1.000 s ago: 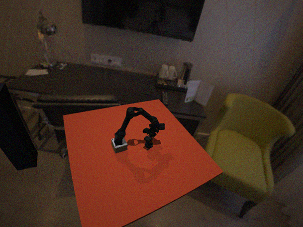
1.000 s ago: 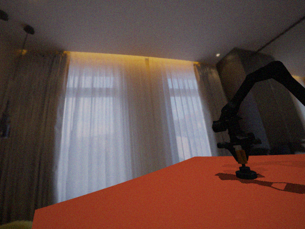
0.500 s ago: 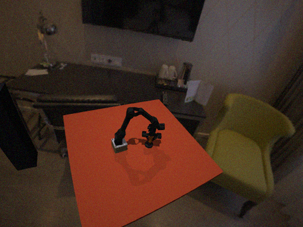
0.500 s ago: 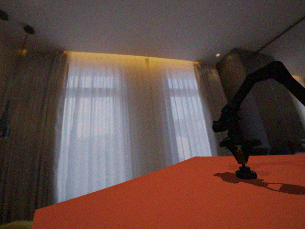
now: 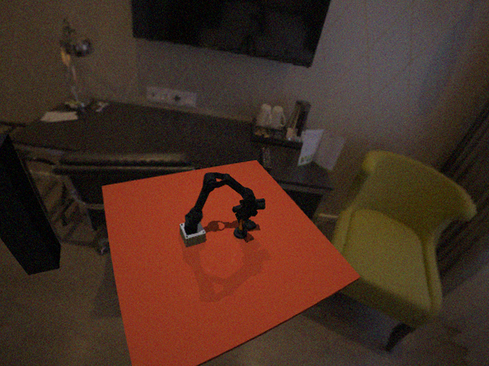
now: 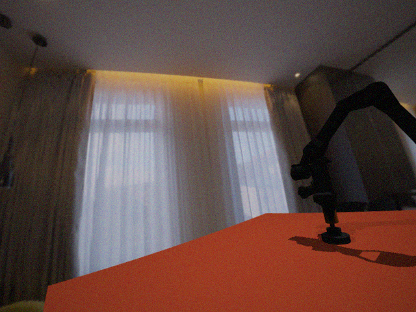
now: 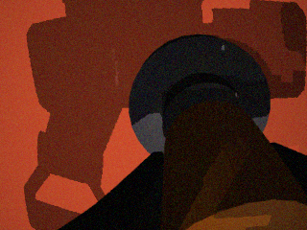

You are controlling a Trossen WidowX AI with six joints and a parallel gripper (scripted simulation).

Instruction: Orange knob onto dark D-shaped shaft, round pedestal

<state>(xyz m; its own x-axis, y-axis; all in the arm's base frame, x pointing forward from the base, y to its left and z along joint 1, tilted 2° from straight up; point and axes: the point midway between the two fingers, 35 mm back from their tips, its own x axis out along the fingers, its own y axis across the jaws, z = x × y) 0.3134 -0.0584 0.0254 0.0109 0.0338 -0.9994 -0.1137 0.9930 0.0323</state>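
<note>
The orange knob (image 5: 240, 225) (image 6: 335, 218) (image 7: 211, 158) is upright, mostly in shadow in the wrist view. My gripper (image 5: 241, 221) (image 6: 330, 211) (image 7: 215, 157) is shut on it, with black fingers on both sides. The round dark pedestal (image 5: 239, 234) (image 6: 335, 238) (image 7: 153, 72) stands below the knob. In the exterior view a short length of the dark shaft (image 6: 332, 225) shows between the knob's lower end and the pedestal, so the knob is not down on it. The knob hides the shaft's top and flat side; whether the tip is inside the hole cannot be told.
The orange table top (image 5: 166, 317) (image 6: 201, 278) carries the arm's pale base (image 5: 193, 238), left of the pedestal in the top view. The arm's shadow falls across the table and pedestal. A yellow chair (image 5: 388, 234) stands beyond the table's right edge.
</note>
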